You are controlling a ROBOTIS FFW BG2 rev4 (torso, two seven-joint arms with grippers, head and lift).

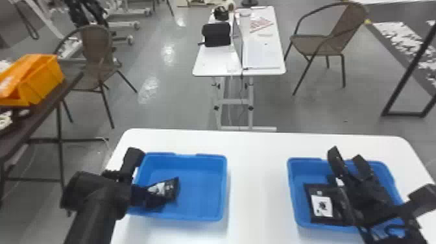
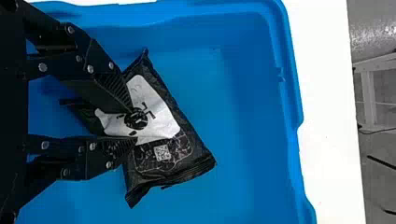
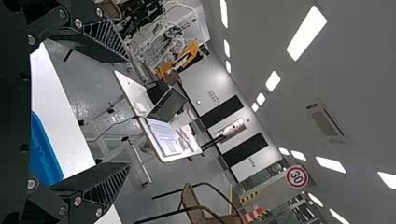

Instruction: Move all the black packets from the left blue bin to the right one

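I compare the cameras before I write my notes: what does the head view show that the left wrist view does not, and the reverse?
The head view adds the right blue plastic bin, a flat black packet with a white label in it, the black right gripper and an orange plastic box.

The left wrist view adds a small square code and round metal screws.

Both share the left blue bin, its black packet, the left gripper and the white table.

An orange bin (image 1: 43,81) sits on a dark desk (image 1: 35,117) toward ten o'clock; a white desk (image 1: 211,65) at twelve bears a laptop (image 1: 262,57); a brown chair (image 1: 350,21) stands at two.
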